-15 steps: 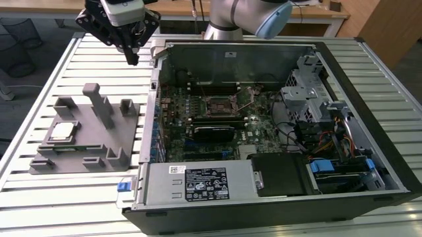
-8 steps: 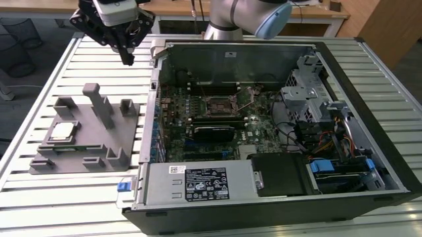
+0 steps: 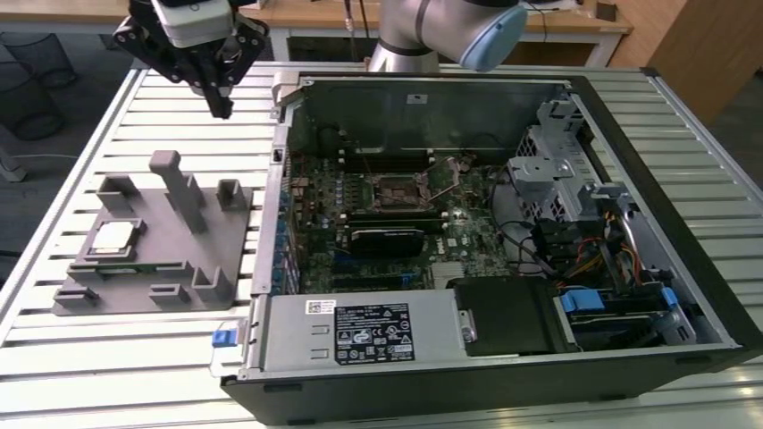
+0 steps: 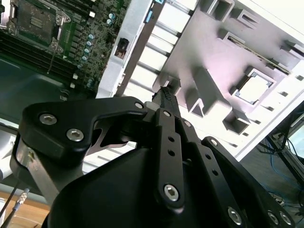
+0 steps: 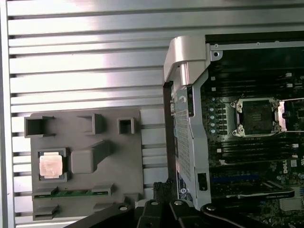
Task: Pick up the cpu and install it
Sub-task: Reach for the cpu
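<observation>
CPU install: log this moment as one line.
cpu: seated in grey fixture | gripper: shut, empty, hovering apart from fixture | motherboard socket: empty

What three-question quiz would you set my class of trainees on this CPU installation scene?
1. True or false: the cpu is already seated in the motherboard socket.
2. Pick one. In the exterior view the gripper is:
A. above the slatted table, outside the computer case
B. down among the motherboard parts
C. touching the chip
3. Fill the gap: the cpu lies in a recess of the grey ____.

Key
1. False: the socket is empty, and the cpu is outside the case.
2. A
3. fixture
</observation>
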